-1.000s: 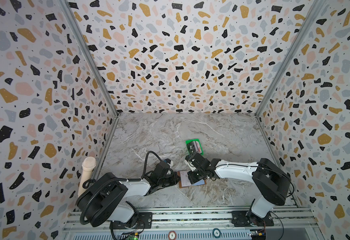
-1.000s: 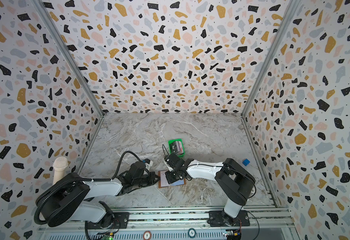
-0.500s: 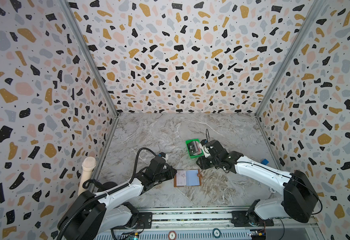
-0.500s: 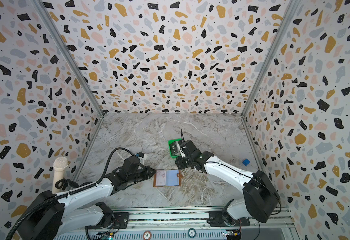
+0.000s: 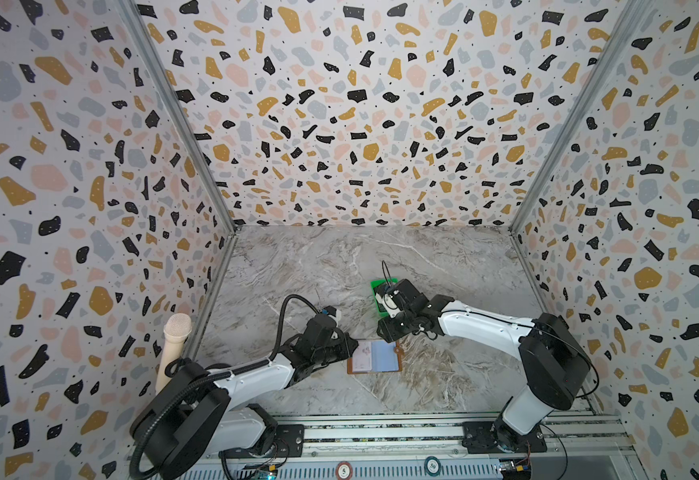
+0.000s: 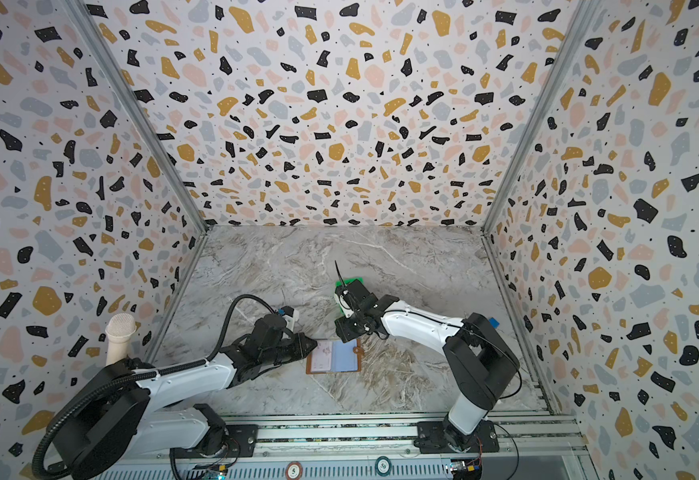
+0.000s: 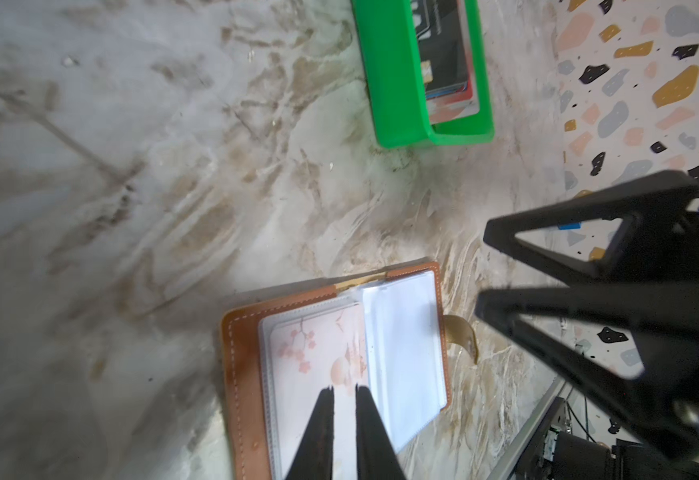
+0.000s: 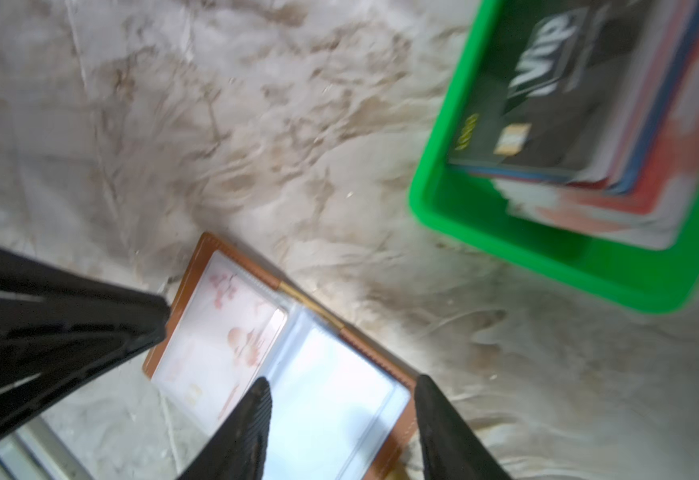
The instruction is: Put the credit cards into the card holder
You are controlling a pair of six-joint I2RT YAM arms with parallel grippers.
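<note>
The tan card holder [image 5: 374,356] [image 6: 333,356] lies open near the table's front. A pink blossom card [image 7: 314,353] sits in one clear sleeve, and the facing sleeve [image 8: 331,399] looks empty. The other credit cards [image 8: 568,104] [image 7: 443,50], a black one on top, are stacked in a green tray [image 8: 505,232] [image 7: 393,83] behind the holder. My left gripper [image 7: 344,388] [image 5: 352,347] hovers at the holder's left page, its fingers a narrow gap apart on nothing. My right gripper [image 8: 341,384] [image 5: 385,328] stands open over the empty sleeve, holding nothing.
A small blue cube [image 6: 493,321] lies by the right wall. A beige foam-topped post [image 5: 175,345] stands in front of the left wall. Terrazzo walls close in the marble table [image 5: 339,270] on three sides, and a metal rail [image 5: 381,424] runs along the front.
Both grippers have opened and come off the holder. The right one lifted toward the green tray, then came partway back. The pink card stays in its sleeve.
</note>
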